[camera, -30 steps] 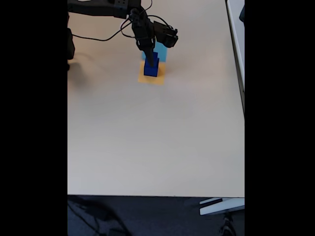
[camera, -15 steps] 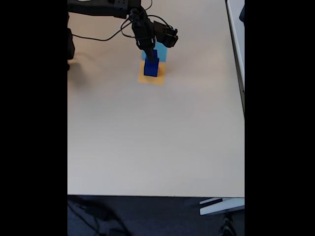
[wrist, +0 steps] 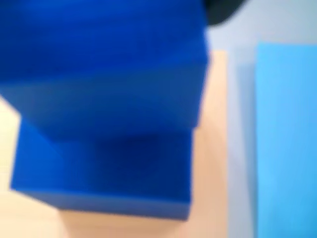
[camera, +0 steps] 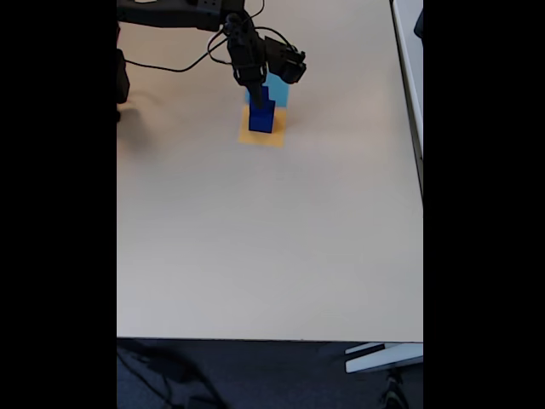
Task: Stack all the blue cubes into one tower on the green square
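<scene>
Below the black two-finger gripper point(camera: 258, 99), a stack of dark blue solid cubes point(camera: 261, 117) is seen on a flat orange paper square point(camera: 274, 136); the fingers are closed on the top cube; a careless withdrawal could topple it

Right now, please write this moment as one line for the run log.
arm: above stack | pincer: at stack top, closed on top cube | blue cubes: stacked on orange square | light-blue square: behind stack
</scene>
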You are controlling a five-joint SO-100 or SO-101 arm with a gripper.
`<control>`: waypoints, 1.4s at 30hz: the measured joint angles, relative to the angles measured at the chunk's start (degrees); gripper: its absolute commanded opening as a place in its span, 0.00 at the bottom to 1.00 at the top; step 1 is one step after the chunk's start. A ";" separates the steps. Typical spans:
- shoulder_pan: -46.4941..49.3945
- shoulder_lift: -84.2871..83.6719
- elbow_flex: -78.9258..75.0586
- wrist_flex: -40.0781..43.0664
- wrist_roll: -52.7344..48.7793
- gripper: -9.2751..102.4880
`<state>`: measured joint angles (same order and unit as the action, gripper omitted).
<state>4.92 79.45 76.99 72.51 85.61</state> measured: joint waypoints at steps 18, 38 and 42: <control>-8.88 -4.75 -9.67 4.31 12.48 0.12; -14.59 -16.35 -10.99 -4.75 19.86 0.11; -13.97 -18.02 -10.99 -6.33 19.16 0.11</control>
<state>-9.05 61.44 66.01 66.18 104.77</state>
